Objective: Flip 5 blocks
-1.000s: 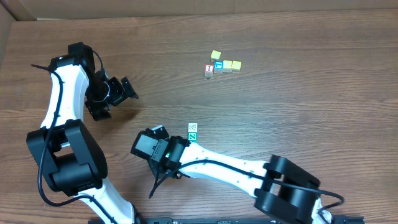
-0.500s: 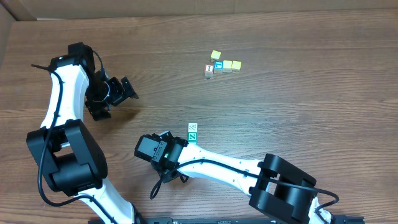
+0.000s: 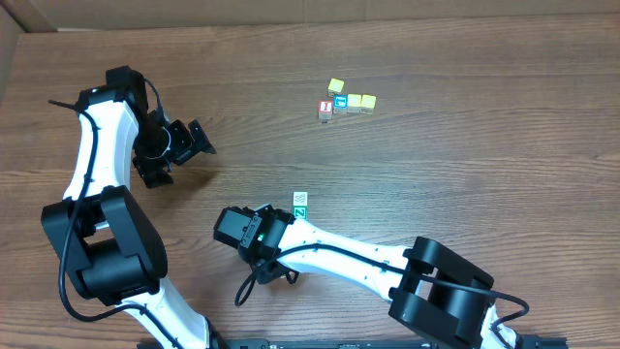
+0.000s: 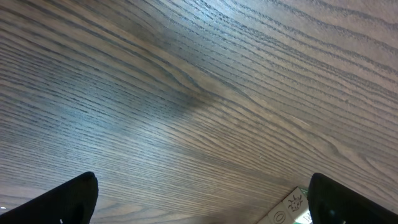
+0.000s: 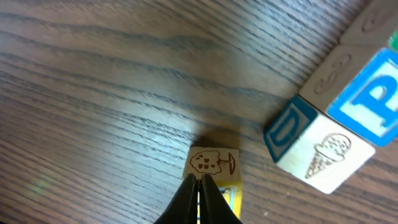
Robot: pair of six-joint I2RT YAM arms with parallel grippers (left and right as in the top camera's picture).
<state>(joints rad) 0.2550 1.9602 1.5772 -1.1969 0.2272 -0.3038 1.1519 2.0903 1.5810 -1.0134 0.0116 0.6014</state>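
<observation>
**Right pincer shut at a tree-marked block; left pincer idle**

1. Table (image 3: 465, 174): brown wood grain, bearing everything listed.
2. Right pincer (image 5: 200, 182): fingers pressed together with nothing between them.
3. Left pincer (image 3: 191, 139): spread wide and empty, well apart from the right pincer and every block.
4. Tree-marked block (image 5: 214, 163): directly ahead of the right pincer's tips.
   - Its near edge meets the tips, but contact cannot be told.
   - It is a cube with no long axis. The tree face is on the side and a yellow face shows beside the fingers.
   - The right arm is far nearer. A flip likely needs a tip over the far edge, or reopening to straddle the block.
5. Ice-cream block (image 5: 311, 146): ahead and right of the pincer, touching a blue-lettered block (image 5: 367, 93).
6. Teal-green block (image 3: 300, 212) and whitish block (image 3: 300, 198): touching, near the right wrist.
7. Blue block (image 3: 340, 100): in a cluster well beyond.

**Views:** only the right wrist view shows item 4; overhead, the arm hides it. Only the overhead view shows the cluster. The left wrist view gives bare table and a marked block's corner.
</observation>
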